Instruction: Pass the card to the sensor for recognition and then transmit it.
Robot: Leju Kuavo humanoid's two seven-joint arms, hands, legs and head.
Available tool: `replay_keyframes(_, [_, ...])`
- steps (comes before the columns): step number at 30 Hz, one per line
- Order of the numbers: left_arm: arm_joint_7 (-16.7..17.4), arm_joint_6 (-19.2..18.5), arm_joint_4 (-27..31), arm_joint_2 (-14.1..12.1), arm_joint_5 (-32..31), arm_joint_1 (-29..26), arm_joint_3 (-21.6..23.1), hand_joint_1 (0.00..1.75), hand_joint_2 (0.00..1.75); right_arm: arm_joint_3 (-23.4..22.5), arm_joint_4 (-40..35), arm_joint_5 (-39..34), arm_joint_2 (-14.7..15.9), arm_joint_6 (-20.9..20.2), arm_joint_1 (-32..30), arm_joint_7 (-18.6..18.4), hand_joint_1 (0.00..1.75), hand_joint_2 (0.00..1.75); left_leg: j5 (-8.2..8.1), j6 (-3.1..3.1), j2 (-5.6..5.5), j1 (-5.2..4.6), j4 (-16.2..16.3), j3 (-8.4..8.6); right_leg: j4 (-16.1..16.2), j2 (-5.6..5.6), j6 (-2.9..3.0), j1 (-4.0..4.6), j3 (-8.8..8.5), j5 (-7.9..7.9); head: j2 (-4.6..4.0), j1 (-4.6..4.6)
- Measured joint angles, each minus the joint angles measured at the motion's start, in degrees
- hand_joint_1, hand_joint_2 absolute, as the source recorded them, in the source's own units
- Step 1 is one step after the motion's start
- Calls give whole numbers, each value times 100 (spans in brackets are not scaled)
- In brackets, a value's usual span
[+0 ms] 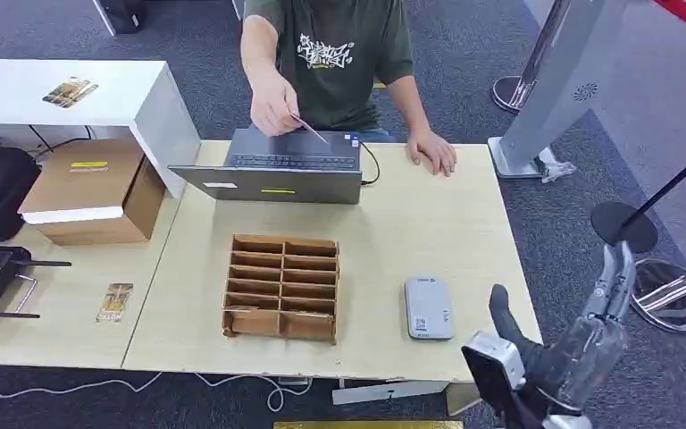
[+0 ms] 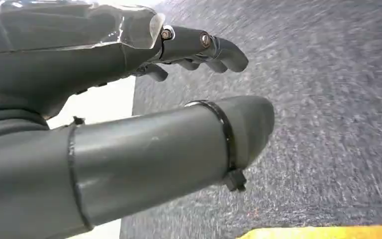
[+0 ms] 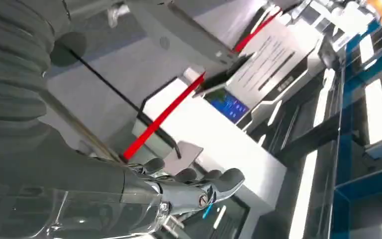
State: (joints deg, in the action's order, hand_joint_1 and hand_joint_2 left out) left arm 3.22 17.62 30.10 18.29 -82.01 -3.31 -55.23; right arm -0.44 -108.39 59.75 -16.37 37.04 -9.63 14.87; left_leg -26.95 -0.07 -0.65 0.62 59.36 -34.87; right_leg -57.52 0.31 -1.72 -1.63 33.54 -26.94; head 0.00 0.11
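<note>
Card (image 1: 308, 129): one in person's hand (image 1: 272, 105), one sensor (image 1: 428, 307).

No legible text; white graphic lettering on person's shirt (image 1: 325, 54) unreadable

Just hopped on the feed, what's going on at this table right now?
A person behind the laptop is holding out a card over it. The robot's right hand is raised beside the table's near right corner, holding nothing. The grey sensor lies untouched next to the cardboard divider tray. The left hand hangs over the carpet, fingers apart, holding nothing.
</note>
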Motion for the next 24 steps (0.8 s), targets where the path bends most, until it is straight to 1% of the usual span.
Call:
replay_keyframes(2, [-88,-74,20,-2,-251,1,31,0,0,37,110,758,95,-481,465,-798,0,175,1,0,2,0,0,11,0,5,-1,0,-5,2,0,0])
replay_keyframes(3, [-120,-85,22,-4,-370,2,37,0,0,78,205,1029,142,-784,726,-1109,0,175,4,-3,3,0,1,9,0,5,0,0,-5,8,0,-2])
replay_keyframes(5, [-188,-92,22,-13,-548,8,37,0,0,190,474,1220,236,-1204,1310,-1403,0,175,18,2,3,0,1,9,0,5,2,0,-2,19,0,-2])
replay_keyframes(6, [-219,-79,22,-20,-620,9,37,0,0,266,648,1263,299,-1383,1654,-1493,0,175,25,-4,4,1,1,7,0,7,2,1,4,28,0,0])
replay_keyframes(9, [-271,5,13,-35,-673,29,39,0,0,546,1164,1356,444,-1813,2513,-1664,0,175,30,-4,3,2,2,10,-1,7,1,1,3,28,0,-2])
replay_keyframes(13, [-278,116,-70,-52,-675,64,39,0,0,872,1734,1353,540,-2137,3261,-1832,0,175,31,-6,2,2,2,9,-4,7,1,2,3,28,0,-2])
replay_keyframes(17, [-276,149,-147,-72,-675,108,59,0,0,1095,2189,1325,599,-2388,3807,-1937,0,175,31,-6,1,2,2,8,-4,6,1,2,4,27,0,-2])
replay_keyframes(21, [-267,168,-225,-107,-675,157,87,0,0,1259,2525,1290,623,-2517,4156,-1963,0,175,30,-6,0,2,2,5,-4,6,1,1,6,27,0,-2])
replay_keyframes(24, [-258,208,-304,-142,-675,179,94,0,0,1375,2771,1166,625,-2693,4383,-1998,0,175,29,-5,0,2,2,4,-4,6,1,1,7,27,0,-2])
